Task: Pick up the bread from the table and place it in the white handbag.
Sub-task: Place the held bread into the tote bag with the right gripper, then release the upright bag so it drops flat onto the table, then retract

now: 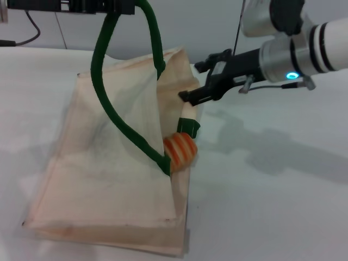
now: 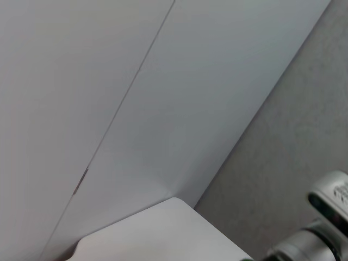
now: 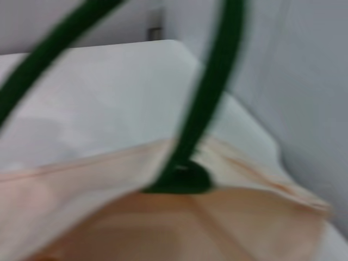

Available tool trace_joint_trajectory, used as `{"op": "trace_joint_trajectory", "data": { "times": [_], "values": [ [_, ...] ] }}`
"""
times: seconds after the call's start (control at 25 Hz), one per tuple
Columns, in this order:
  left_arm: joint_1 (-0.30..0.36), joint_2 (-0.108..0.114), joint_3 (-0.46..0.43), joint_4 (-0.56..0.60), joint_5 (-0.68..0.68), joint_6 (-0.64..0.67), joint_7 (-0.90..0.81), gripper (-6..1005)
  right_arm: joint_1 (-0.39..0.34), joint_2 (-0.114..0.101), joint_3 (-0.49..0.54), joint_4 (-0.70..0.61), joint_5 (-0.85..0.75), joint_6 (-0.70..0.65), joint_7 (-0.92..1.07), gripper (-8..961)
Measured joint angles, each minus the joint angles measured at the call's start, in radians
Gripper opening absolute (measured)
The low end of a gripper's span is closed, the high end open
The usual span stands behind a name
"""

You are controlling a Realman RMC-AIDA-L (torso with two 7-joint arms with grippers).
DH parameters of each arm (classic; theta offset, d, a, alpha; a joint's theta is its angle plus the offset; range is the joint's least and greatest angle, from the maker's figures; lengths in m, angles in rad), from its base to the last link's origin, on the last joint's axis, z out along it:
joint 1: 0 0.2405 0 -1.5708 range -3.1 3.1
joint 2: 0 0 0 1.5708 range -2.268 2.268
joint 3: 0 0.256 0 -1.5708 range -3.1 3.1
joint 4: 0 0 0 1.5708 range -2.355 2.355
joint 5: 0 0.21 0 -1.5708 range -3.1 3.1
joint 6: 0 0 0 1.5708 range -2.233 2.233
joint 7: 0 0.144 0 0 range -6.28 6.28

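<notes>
The white handbag point(image 1: 109, 174) lies flat on the table point(image 1: 272, 206). One dark green handle point(image 1: 106, 98) is pulled up to my left gripper point(image 1: 100, 6) at the top edge of the head view, which is shut on it, lifting the bag's upper side. The bread point(image 1: 180, 149), orange with cream ridges, sits at the bag's open mouth by the other handle's base point(image 1: 189, 126). My right gripper point(image 1: 189, 81) is open and empty, just above and beside the mouth's right edge. The right wrist view shows the bag's rim point(image 3: 228, 190) and the raised handle point(image 3: 209, 103) close up.
A black cable point(image 1: 27, 32) runs from my left arm, above the table. A wall stands behind the table. The left wrist view shows only wall panels, a table corner point(image 2: 163, 228) and part of an arm point(image 2: 321, 228).
</notes>
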Motion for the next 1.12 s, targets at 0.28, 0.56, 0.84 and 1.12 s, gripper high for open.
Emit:
{"op": "trace_joint_trajectory", "data": {
  "times": [0.28, 0.56, 0.84, 1.12],
  "values": [
    [-0.004, -0.011, 0.000, 0.000, 0.003, -0.035, 0.002, 139, -0.043, -0.002, 0.080, -0.003, -0.039, -0.137, 0.000, 894],
    [-0.010, -0.024, 0.000, 0.000, 0.010, -0.060, 0.004, 139, -0.108, 0.008, 0.337, -0.009, -0.029, -0.203, -0.012, 894],
    [-0.004, -0.033, 0.000, 0.000, 0.013, -0.074, 0.015, 143, -0.153, 0.009, 0.437, -0.008, -0.028, -0.201, -0.057, 894],
    [-0.003, -0.039, 0.000, 0.000, 0.013, -0.110, 0.031, 288, -0.166, 0.010, 0.450, -0.008, -0.029, -0.199, -0.079, 894]
  ]
}}
